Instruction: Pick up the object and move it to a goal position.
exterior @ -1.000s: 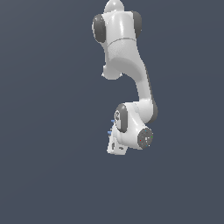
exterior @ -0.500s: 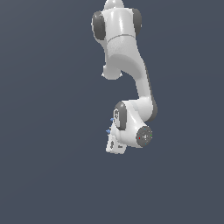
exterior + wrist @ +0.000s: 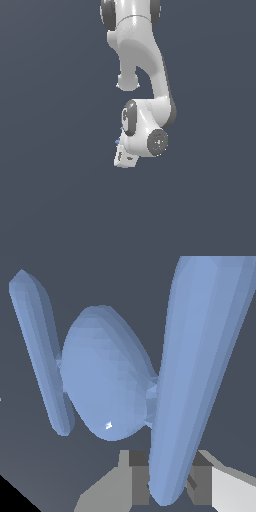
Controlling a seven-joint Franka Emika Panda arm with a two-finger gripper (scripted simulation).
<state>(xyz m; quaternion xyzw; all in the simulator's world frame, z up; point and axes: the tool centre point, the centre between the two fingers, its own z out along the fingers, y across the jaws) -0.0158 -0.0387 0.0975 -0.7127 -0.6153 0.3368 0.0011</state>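
The object (image 3: 107,376) is light blue, with a rounded middle and flat elongated lobes on either side, and it fills the wrist view. One long lobe (image 3: 192,356) runs down between my gripper's grey fingers (image 3: 136,478), which are closed against it. My gripper (image 3: 167,478) is shut on that lobe. In the exterior view the white gripper (image 3: 125,159) hangs below the arm's wrist, held in the air. Only small blue bits of the object (image 3: 118,142) show at the exterior view's left of the hand; the rest is hidden behind it.
The white arm (image 3: 145,65) reaches down from the top of the exterior view. Everything around it is a plain dark blue-grey background. No table, edge or other object shows.
The wrist and gripper, with the object in them, have drifted slightly upward and toward the exterior view's left. The grip has not changed.
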